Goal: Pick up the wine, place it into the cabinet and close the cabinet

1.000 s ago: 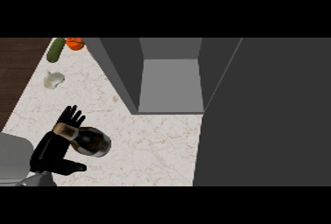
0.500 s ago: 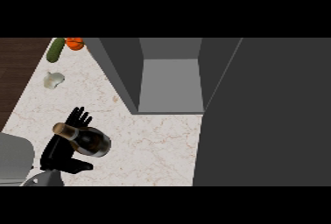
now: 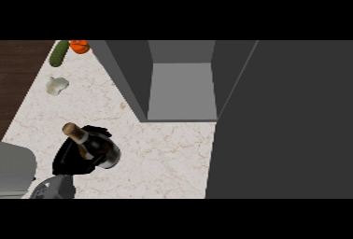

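The dark wine bottle (image 3: 101,150) with a tan cork top stands at the counter's lower left, its neck leaning up and to the left. My left hand (image 3: 67,158) wraps it from the left, fingers (image 3: 97,131) curled round the body. The grey cabinet (image 3: 182,88) is open at the top centre, its inside bare. Its dark door (image 3: 283,121) fills the right side of the head view. The right hand does not show.
A green cucumber (image 3: 59,52) and an orange fruit (image 3: 80,46) lie at the counter's far left corner, with a white garlic bulb (image 3: 56,86) below them. A grey block (image 3: 14,172) sits at the left edge. Bare marble (image 3: 162,158) lies between bottle and cabinet.
The left hand's fingers, straight and raised beside the bottle before, have curled round it. Bottle and hand have shifted slightly right toward the cabinet.
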